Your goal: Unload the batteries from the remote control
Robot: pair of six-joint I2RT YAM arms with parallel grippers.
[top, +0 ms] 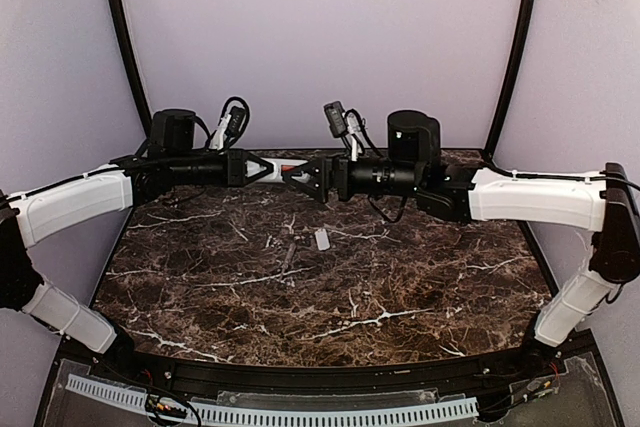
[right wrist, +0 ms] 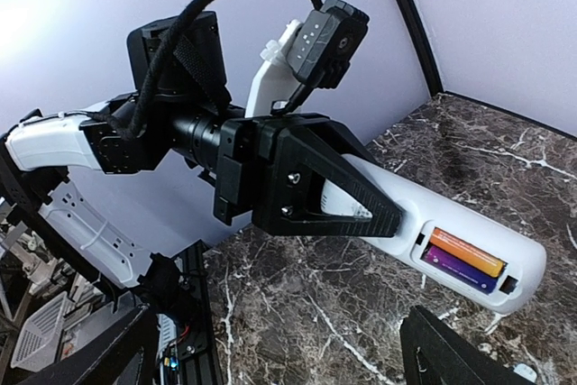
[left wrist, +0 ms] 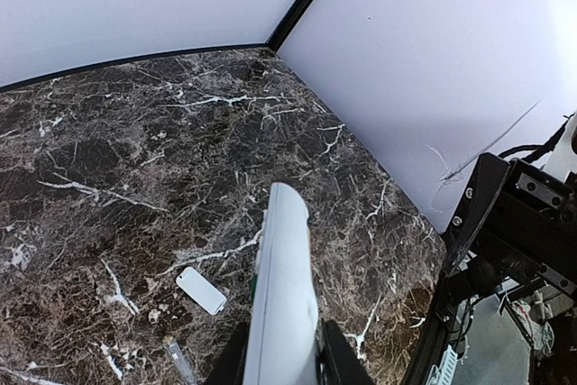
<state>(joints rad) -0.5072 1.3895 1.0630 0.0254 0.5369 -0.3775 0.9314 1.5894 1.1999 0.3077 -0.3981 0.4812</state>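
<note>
The left gripper point(left wrist: 284, 362) is pinching the slim white plastic remote control point(right wrist: 451, 221) by one end. Its black fingers point(right wrist: 315, 188) are pressing on the two flat faces, and the bar is jutting out past the fingertips, up in the air.

The right gripper point(top: 303, 179) is facing it with jaws spread wide and nothing between them. Its dark fingers point(right wrist: 442, 349) are sitting close to the remote's free end, not touching it.

The battery bay is lying open just beyond the left fingertips, turned toward the right wrist. An orange battery point(right wrist: 466, 252) and a dark purple battery point(right wrist: 458, 270) are nestling in it side by side.

The step in hand looks like going in for the first cell. To do it well, the right jaws probably want to narrow first. Then one fingertip can hook the orange cell's end and lever it up rather than shove the whole bar. The left hand's grip needs to be holding firm against that push, or the remote may twist out.

Further out, well below both sets of fingers, a small flat white cover piece point(left wrist: 200, 289) is lying on the dark marbled table point(top: 400, 287).
</note>
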